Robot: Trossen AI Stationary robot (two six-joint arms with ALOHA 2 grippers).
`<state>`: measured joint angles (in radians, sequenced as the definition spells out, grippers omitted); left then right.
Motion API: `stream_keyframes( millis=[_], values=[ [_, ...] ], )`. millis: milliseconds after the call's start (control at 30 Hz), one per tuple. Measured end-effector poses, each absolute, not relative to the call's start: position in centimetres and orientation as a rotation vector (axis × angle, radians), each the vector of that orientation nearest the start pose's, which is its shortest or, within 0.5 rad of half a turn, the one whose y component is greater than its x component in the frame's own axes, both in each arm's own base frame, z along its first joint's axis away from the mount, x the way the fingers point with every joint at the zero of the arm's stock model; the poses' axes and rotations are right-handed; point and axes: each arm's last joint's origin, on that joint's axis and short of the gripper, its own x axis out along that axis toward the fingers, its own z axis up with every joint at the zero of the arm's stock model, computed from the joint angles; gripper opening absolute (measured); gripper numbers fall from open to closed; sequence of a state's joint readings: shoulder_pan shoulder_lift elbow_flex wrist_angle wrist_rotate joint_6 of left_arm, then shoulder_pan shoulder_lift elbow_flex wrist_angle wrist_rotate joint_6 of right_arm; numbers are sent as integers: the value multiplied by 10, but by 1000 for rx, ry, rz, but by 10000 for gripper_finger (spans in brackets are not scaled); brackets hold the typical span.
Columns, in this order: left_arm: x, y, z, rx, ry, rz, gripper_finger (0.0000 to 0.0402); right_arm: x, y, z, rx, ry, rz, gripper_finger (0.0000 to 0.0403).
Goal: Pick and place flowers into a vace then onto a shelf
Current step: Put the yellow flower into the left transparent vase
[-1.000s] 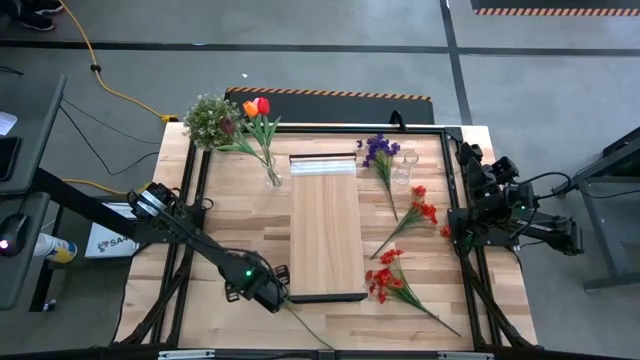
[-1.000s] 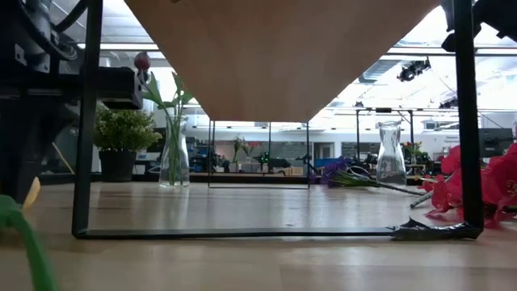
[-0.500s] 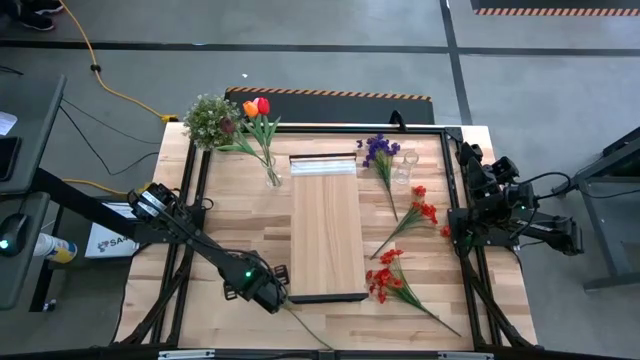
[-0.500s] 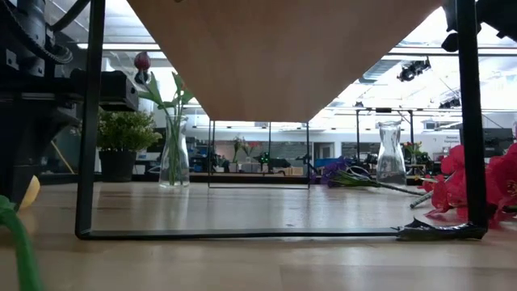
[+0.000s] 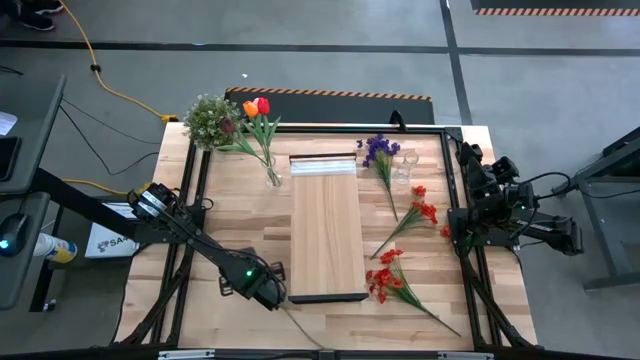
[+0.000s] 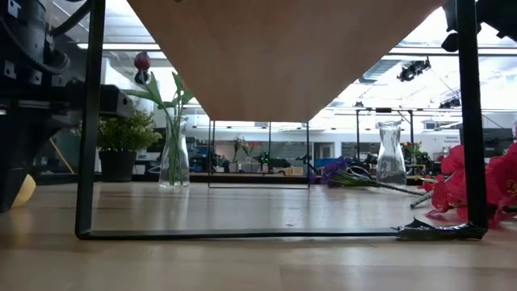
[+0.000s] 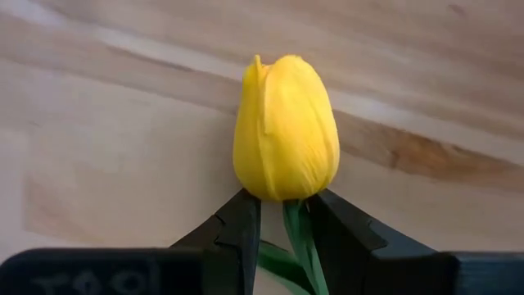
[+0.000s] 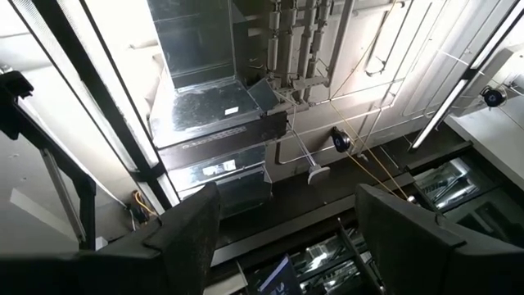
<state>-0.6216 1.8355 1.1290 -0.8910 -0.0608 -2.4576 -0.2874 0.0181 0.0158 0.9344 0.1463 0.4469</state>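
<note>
My left gripper (image 5: 262, 290) points down near the table's front left, beside the shelf's (image 5: 326, 230) near end, shut on a yellow tulip (image 7: 285, 127). The bloom also shows at the far left of the low view (image 6: 23, 190), close above the tabletop. Its green stem (image 5: 305, 330) trails toward the front edge. A glass vase (image 5: 272, 178) at the far left holds a red and an orange tulip. An empty glass vase (image 5: 404, 167) stands at the far right. My right gripper (image 8: 286, 238) waits open at the table's right edge, pointing up. My left gripper pinches the tulip's green stem (image 7: 296, 233) right below the bloom between its two fingers (image 7: 237, 233). The fingers come from above, pointing down, and the bloom sticks out past their tips. Whether the bloom is clear of the tabletop I cannot tell; the stem's free end lies toward the front edge.
A purple sprig (image 5: 380, 155) and two red sprays (image 5: 420, 212) (image 5: 388, 280) lie on the table right of the shelf. A bushy potted plant (image 5: 210, 120) stands at the far left corner. The shelf's black frame legs (image 6: 87, 121) stand close to my left gripper.
My left gripper has tipped a little in place, keeping its hold. The tulip's green stem, which showed at the near left of the low view, has swung out of that view.
</note>
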Motion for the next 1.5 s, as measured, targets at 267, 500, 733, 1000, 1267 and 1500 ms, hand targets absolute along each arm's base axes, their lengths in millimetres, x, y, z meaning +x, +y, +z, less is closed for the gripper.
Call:
stream_keyframes(
  millis=[267,500,733,1000,1267,1500],
  values=[
    [251,-178,148,-1314,1045,1434,140,55,-21,245,341,-1007,-185,271],
    [249,-177,148,-1295,1059,1451,140,55,-21,245,340,-1006,-186,271],
    [249,-177,148,-1294,1059,1452,140,55,-21,245,340,-1006,-187,272],
    [245,-174,149,-1246,1059,1499,81,55,-21,245,342,-1006,-185,272],
    [243,-173,150,-1232,1054,1523,34,55,-21,245,341,-1006,-185,272],
    [242,-172,150,-1227,1041,1557,47,55,-21,245,342,-1007,-185,271]
  ],
)
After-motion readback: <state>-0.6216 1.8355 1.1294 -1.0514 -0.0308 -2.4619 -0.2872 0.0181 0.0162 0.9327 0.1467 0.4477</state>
